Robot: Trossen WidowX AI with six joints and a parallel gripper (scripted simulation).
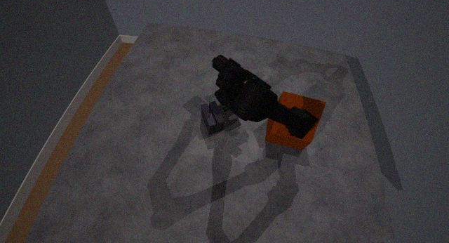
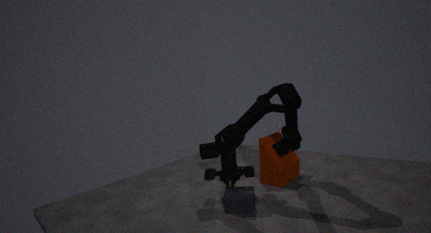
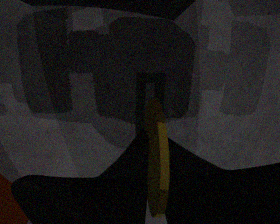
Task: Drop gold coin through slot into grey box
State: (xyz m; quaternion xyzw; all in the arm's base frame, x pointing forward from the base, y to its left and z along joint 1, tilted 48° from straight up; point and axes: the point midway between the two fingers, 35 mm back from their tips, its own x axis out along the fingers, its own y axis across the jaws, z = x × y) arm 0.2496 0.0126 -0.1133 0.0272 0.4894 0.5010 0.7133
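Note:
The gold coin (image 3: pixel 163 165) stands edge-on between the fingertips in the wrist view; a sliver of it (image 2: pixel 231 184) shows in the exterior view. My gripper (image 3: pixel 147 135) (image 2: pixel 230 186) points down and is shut on the coin. The dark holder (image 3: pixel 151 76) lies beyond the coin in the wrist view, and part of its opening shows empty. Whether the coin's lower edge is clear of it I cannot tell. The grey box (image 1: pixel 210 119) (image 2: pixel 240 202) stands close beside the gripper, its slot running along the lid. The arm hides the coin in the top view.
An orange block (image 1: pixel 282 138) (image 2: pixel 269 169) stands near the arm's base, and its corner shows in the wrist view (image 3: pixel 3 200). Dark arm shadows cross the mottled grey table (image 1: pixel 105 166) (image 2: pixel 135 196). The scene is dim.

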